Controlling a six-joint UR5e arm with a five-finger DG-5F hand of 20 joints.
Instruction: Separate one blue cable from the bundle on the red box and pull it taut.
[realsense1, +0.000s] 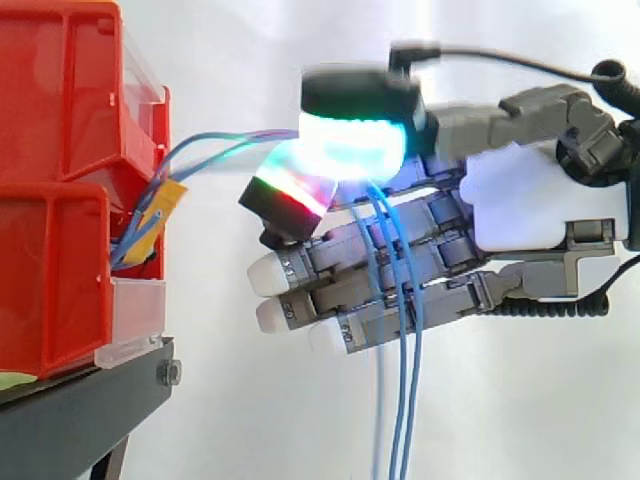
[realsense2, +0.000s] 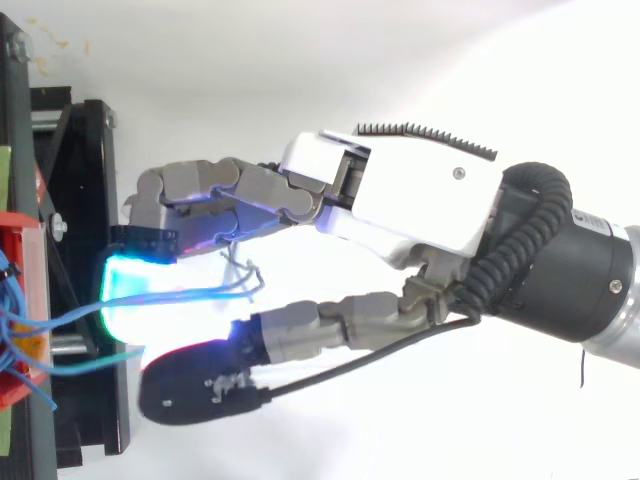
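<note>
Blue cables (realsense1: 403, 330) hang across the straight lower fingers of the hand (realsense1: 520, 205), cut off below. From the red bins (realsense1: 60, 250), past yellow tape (realsense1: 160, 212), strands reach the glowing pads (realsense1: 350, 145), pinched there; how many, the glow hides

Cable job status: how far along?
Done: hand pinches blue cables from the red box between its pads. In hand: at least two strands run into the pinch, so none looks separated. Left: isolate one, pull out the bow in the span.
</note>
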